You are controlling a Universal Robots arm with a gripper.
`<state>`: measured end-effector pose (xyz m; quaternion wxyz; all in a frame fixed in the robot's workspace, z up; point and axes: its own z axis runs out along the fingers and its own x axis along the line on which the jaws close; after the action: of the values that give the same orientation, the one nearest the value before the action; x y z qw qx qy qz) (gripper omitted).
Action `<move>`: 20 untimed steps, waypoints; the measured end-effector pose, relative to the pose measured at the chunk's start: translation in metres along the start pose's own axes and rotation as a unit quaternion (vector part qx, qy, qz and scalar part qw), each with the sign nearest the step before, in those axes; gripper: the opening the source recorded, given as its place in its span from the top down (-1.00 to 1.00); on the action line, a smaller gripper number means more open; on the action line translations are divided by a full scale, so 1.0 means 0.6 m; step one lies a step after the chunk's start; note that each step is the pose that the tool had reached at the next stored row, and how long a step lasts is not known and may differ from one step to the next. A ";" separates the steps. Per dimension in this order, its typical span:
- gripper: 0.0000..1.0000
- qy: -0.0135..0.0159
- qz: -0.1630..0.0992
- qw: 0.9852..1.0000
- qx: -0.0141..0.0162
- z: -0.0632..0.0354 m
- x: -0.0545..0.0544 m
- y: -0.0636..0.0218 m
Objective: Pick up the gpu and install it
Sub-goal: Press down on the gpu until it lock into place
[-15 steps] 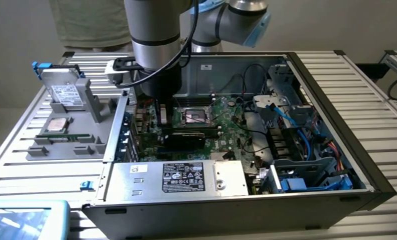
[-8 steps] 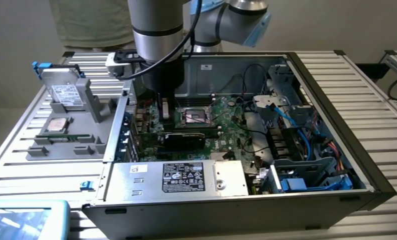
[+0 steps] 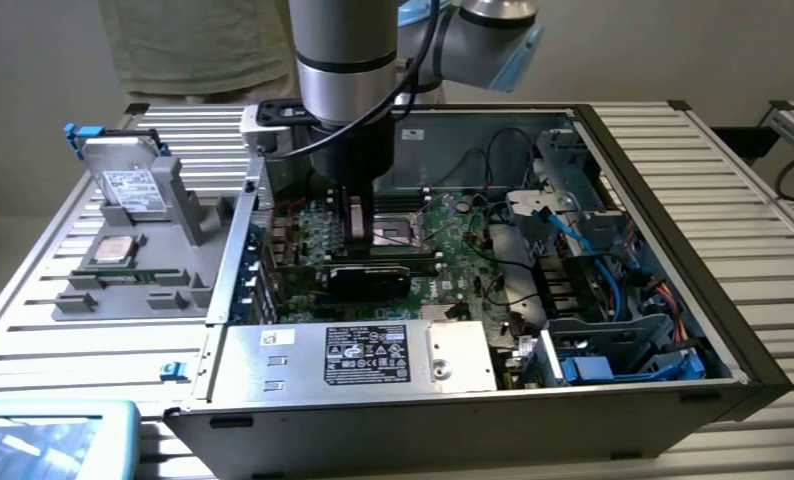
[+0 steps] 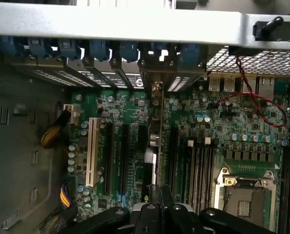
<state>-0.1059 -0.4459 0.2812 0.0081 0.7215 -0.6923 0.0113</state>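
The hand point(image 4: 157, 207) is clamped on the thin, edge-on gpu card with silver metal bracket point(image 4: 154, 141), which stands upright directly beneath it, between the black expansion slots point(image 4: 116, 156) of the green motherboard point(image 4: 242, 126) inside the open computer case point(image 3: 664, 200).

The gpu point(image 3: 366, 276), black cooler facing out, stands on edge across the motherboard point(image 3: 467, 250) near the case's rear edge; edge-on point(image 4: 153, 146) below me, thin and green.
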 end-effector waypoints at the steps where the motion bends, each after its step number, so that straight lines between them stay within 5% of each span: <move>1: 0.76 0.000 0.000 1.000 0.000 0.003 0.000 0.000; 11: 0.76 -0.002 0.000 1.000 0.000 0.024 0.004 0.000; 20: 0.76 -0.004 0.000 1.000 -0.008 -0.015 0.005 0.013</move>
<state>-0.1134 -0.4486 0.2905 0.0106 0.7216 -0.6923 0.0030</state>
